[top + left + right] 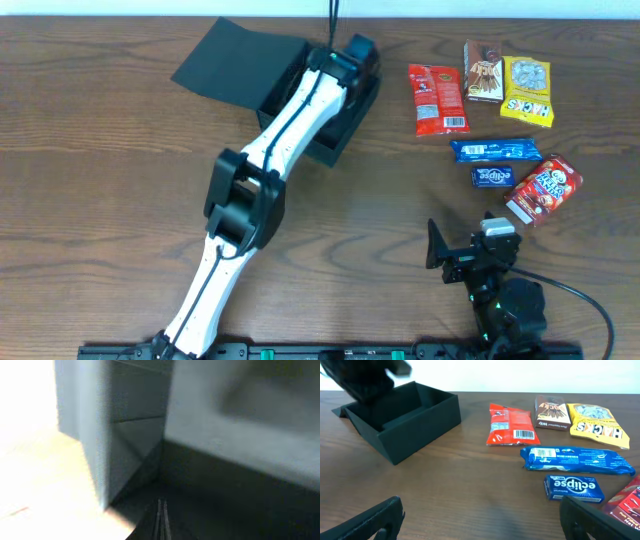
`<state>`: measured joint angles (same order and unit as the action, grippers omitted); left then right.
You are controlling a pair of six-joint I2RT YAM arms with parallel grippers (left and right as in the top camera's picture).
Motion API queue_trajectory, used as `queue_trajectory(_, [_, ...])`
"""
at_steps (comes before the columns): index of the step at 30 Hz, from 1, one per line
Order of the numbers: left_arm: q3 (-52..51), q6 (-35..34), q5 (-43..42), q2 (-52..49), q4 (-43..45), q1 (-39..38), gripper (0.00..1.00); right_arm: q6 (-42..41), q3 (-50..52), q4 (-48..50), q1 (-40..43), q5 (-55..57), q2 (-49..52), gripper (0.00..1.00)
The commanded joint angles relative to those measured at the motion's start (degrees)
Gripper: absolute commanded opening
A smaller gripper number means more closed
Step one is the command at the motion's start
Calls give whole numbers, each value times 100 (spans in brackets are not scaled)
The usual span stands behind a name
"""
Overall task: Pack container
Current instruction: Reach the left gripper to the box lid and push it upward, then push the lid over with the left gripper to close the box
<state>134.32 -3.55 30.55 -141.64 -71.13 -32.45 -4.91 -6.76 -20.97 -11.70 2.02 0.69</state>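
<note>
In the overhead view, the white left arm [270, 150] is being stretched, closest to the lens, from the front edge of the worktop [100, 220] to the dark box [345, 135], and its tip is being lowered into the open box. The box is being shown at the far middle of the worktop, its lid [235, 62] being laid open to the left. Well apart to the right, a group of snacks is being displayed: a red packet [437, 98], a brown packet [483, 70] and a yellow packet [526, 90], and nearer the front a blue wrapper [495, 150], a small gum pack [492, 177] and a red carton [543, 188]. The right arm [495, 270] is being parked by the front edge, close to the carton.

In the left wrist view, the left jaws are being pressed fully together, their fingertips [161, 520] being seen as a thin dark pair at the bottom edge, closed on each other. Blurred grey walls and the dark floor of the box are being shown just ahead of them.

In the right wrist view, the right jaws are being held wide apart, one finger [370, 520] being seen at each lower corner, with bare worktop between them. The box is being seen at the far left and the snacks at the right, the gum pack lying nearest the right-hand finger.
</note>
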Motion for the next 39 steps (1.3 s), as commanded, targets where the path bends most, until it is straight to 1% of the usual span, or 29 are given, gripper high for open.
queue_trajectory(1, [17, -2079, -37, 920, -378, -33, 6, 90, 48, -7, -37, 55, -31, 99])
queue_trajectory(2, [17, -2789, -474, 1056, -568, -28, 6, 92, 48, -7, -37, 55, -31, 99])
queue_trajectory(4, [15, -3950, -1143, 1180, -817, 13, 6, 90, 48, -7, -37, 55, -31, 99])
queue_trajectory(7, [-31, -5287, -1432, 1121, -931, 17, 6, 92, 48, -7, -37, 57, -31, 99])
queue_trajectory(9, [-42, -5766, -1469, 984, -970, 17, 6, 92, 48, -7, -37, 57, -31, 99])
queue_trajectory(10, [-42, -5893, -1576, 874, -977, 20, 6, 90, 48, -7, -37, 57, -31, 99])
queue_trajectory(14, [-42, -6019, -2006, 505, -800, 96, 6, 92, 48, -7, -37, 55, -31, 99])
queue_trajectory(15, [-42, -6269, -2057, 409, -752, 133, 8, 90, 48, -7, -37, 55, -31, 99])
queue_trajectory(16, [-42, -6572, -2149, 321, -743, 173, 14, 92, 48, -7, -37, 57, -31, 99])
queue_trajectory(17, [-42, -6852, -2280, 258, -743, 210, 26, 92, 48, -7, -37, 55, -31, 99])
queue_trajectory(18, [-42, -7031, -2424, 210, -743, 240, 31, 92, 48, -7, -37, 55, -31, 99])
queue_trajectory(19, [-42, -7232, -2640, 127, -726, 293, 32, 92, 48, -7, -37, 57, -31, 99])
queue_trajectory(22, [-42, -7482, -3158, -46, -649, 448, 28, 92, 48, -7, -37, 55, -31, 99])
queue_trajectory(25, [-44, -7759, -3211, -76, -636, 570, 29, 92, 48, -7, -37, 57, -31, 99])
queue_trajectory(27, [-44, -7790, -3233, -76, -588, 623, 29, 92, 48, -7, -37, 55, -31, 99])
queue_trajectory(28, [-44, -7790, -3281, -76, -566, 645, 25, 92, 48, -7, -37, 57, -31, 99])
queue_trajectory(30, [-44, -7783, -3364, -87, -520, 673, 12, 90, 48, -7, -37, 55, -31, 99])
queue_trajectory(31, [-46, -7722, -3381, -103, -503, 680, 6, 92, 48, -7, -37, 55, -31, 99])
queue_trajectory(35, [-44, -6651, -3289, -129, -520, 678, 6, 92, 48, -7, -37, 57, -31, 99])
queue_trajectory(37, [-46, -6109, -2953, -129, -866, 664, 6, 92, 48, -7, -37, 57, -31, 99])
queue_trajectory(39, [-44, -6046, -2514, -129, -1502, 636, 6, 92, 48, -7, -37, 55, -31, 99])
